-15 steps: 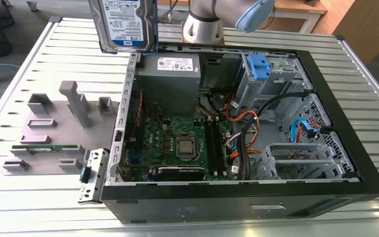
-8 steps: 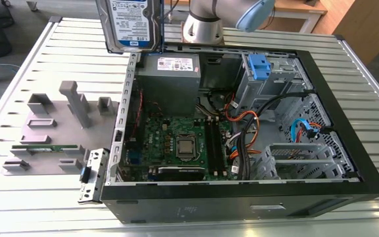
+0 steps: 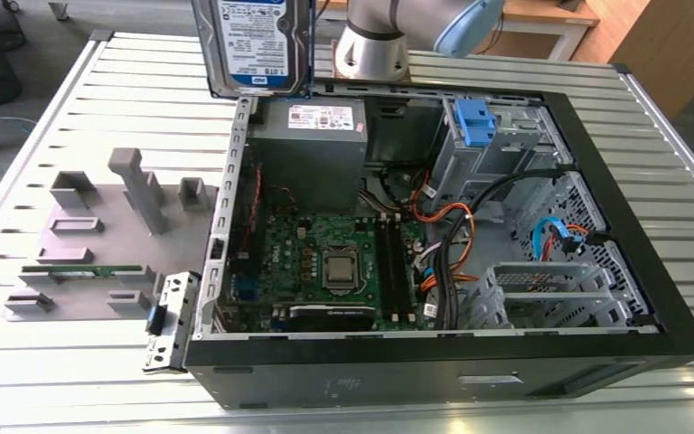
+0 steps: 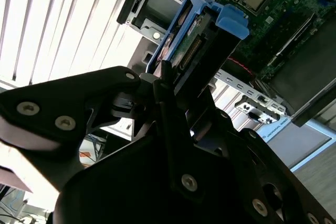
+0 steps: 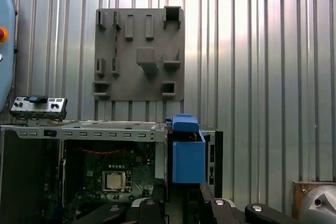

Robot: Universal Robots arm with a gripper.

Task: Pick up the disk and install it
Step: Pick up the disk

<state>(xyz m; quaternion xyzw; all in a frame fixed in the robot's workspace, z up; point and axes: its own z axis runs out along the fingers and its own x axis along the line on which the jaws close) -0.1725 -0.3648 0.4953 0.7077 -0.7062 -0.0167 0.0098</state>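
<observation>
One disk (image 3: 257, 45) hangs upright in air, label facing exterior camera, above power supply (image 3: 311, 136) end of open computer case (image 3: 419, 375), clear of slatted worktop (image 3: 33, 380). Pincer (image 4: 167, 80) clenched on disk's end, apparently gripping blue rails; contact partly hidden. Blue handle (image 5: 187, 153) at far end, toward motherboard (image 3: 335, 262). Grey fixture plate (image 3: 94, 226) lies beside case.

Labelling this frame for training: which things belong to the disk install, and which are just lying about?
Job: disk, clamped in the tool; open computer case.
Lying about: grey fixture plate, power supply, blue bracket.
</observation>
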